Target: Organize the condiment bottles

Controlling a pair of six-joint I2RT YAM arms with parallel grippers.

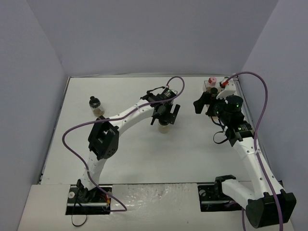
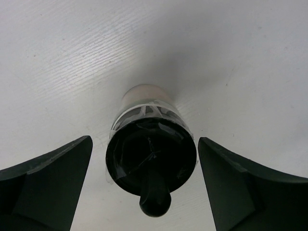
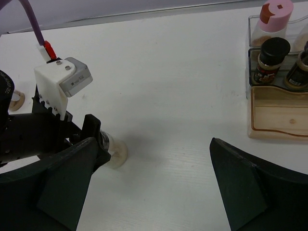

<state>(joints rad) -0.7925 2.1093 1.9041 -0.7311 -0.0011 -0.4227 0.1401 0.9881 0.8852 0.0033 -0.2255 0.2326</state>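
Top external view: the left gripper (image 1: 165, 115) hangs near the middle of the frame over a small bottle (image 1: 164, 128) standing on the white table (image 1: 144, 159); the arm hides its cap. A dark-capped jar (image 1: 96, 106) stands alone at the upper left. At the upper right, the right gripper (image 1: 204, 103) blocks much of the clear tray (image 1: 205, 86), where only a pink-capped bottle (image 1: 211, 81) shows clearly.

Left wrist view: the small bottle fills the centre, black cap toward the lens. The jaws stand wide, a finger (image 2: 48, 185) in each lower corner, with bare table between each and the bottle.

Right wrist view: the jaws gape with nothing between them. The tray sits upper right, its far side cut off, with a black-capped jar (image 3: 269, 55) in front of the pink-capped bottle. At lower left the left gripper hides all but the small bottle's base.
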